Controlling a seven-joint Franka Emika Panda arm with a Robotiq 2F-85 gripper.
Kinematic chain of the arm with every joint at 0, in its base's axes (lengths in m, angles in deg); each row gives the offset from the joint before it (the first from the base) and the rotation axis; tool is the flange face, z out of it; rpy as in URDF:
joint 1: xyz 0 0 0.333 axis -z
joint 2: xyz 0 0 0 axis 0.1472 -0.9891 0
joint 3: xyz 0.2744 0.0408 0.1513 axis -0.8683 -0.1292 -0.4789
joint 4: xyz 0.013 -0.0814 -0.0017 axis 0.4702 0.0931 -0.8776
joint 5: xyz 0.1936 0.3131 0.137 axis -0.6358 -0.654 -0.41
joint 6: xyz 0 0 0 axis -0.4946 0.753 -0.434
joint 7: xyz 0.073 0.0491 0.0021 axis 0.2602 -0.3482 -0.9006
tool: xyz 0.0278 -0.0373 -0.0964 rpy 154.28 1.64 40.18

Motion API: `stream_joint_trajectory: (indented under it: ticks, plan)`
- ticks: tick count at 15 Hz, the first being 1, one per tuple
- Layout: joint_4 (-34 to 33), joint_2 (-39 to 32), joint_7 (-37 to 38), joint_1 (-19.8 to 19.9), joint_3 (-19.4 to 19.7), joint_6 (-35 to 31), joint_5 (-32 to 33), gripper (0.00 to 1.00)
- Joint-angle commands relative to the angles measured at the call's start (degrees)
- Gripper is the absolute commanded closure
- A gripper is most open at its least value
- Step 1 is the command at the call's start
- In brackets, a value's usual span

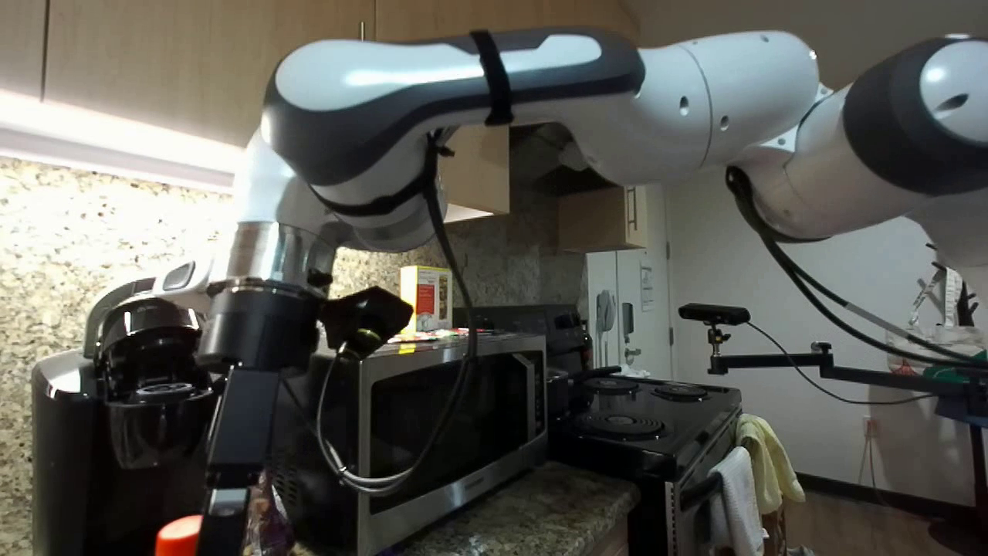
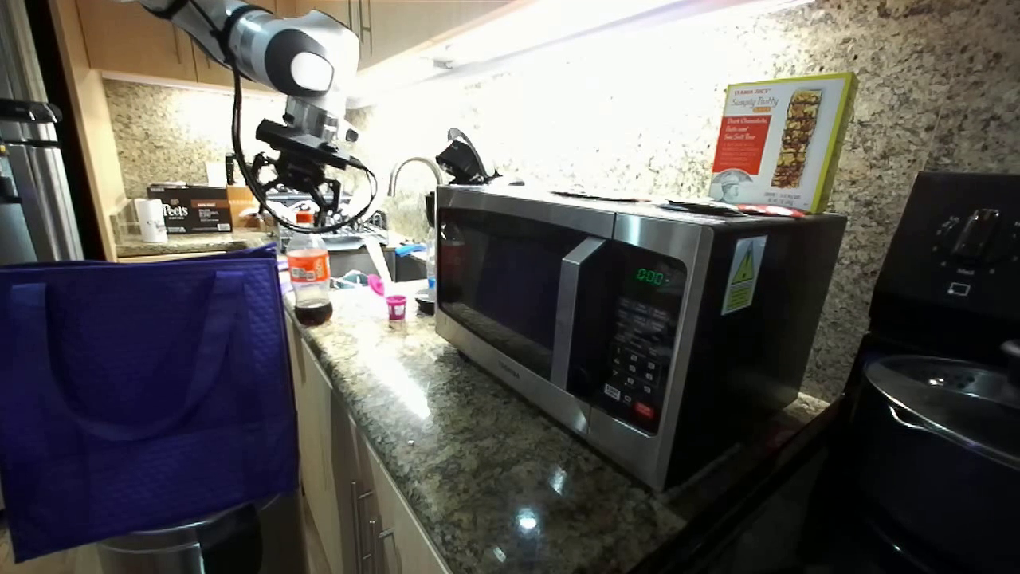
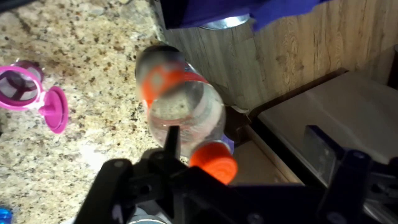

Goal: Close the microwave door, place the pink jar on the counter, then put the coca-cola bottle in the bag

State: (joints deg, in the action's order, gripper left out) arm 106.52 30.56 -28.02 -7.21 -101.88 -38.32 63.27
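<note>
In an exterior view, the microwave door [image 2: 502, 279] lies flush with the microwave's front. The pink jar [image 2: 396, 308] stands on the granite counter [image 2: 446, 430]; the wrist view shows the same pink jar [image 3: 29, 70] with its lid [image 3: 56, 109] flipped out. Near the counter's edge, the coca-cola bottle [image 2: 309, 267] is upright with a little dark drink at its bottom. My gripper [image 3: 245, 144] is open above it, its orange cap [image 3: 214, 161] between the fingers but nearer the left one, and nothing is gripped. A purple bag [image 2: 143, 399] hangs beyond the counter's edge, its inside hidden.
A black coffee maker [image 1: 154, 386] stands beside the microwave. On the microwave top sits a snack bar box [image 2: 785, 143]. A pot [image 2: 940, 446] is on the stove side. Below the bag is a metal bin [image 2: 191, 538]. A Peet's box [image 2: 199, 209] is farther back.
</note>
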Motion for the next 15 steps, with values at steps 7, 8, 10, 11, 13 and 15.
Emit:
stream_joint_trajectory:
  ticks: [7, 8, 10, 11, 13, 15]
  plan:
    - [21.36, 18.61, 17.66, -0.22, -1.15, -11.63, -2.79, 0.00]
    - [19.17, 15.84, 10.97, -0.04, -1.91, -10.58, -1.94, 0.00]
    - [14.72, 9.24, 1.16, 2.04, -2.05, -10.27, -3.35, 0.00]
    - [12.86, 6.33, -2.49, 2.46, -2.02, -10.94, -2.14, 0.00]
    - [9.53, 0.94, -10.83, 4.42, -2.53, -12.86, -2.43, 0.00]
    - [4.73, -5.57, -19.39, 7.20, -3.56, -12.02, -3.96, 0.00]
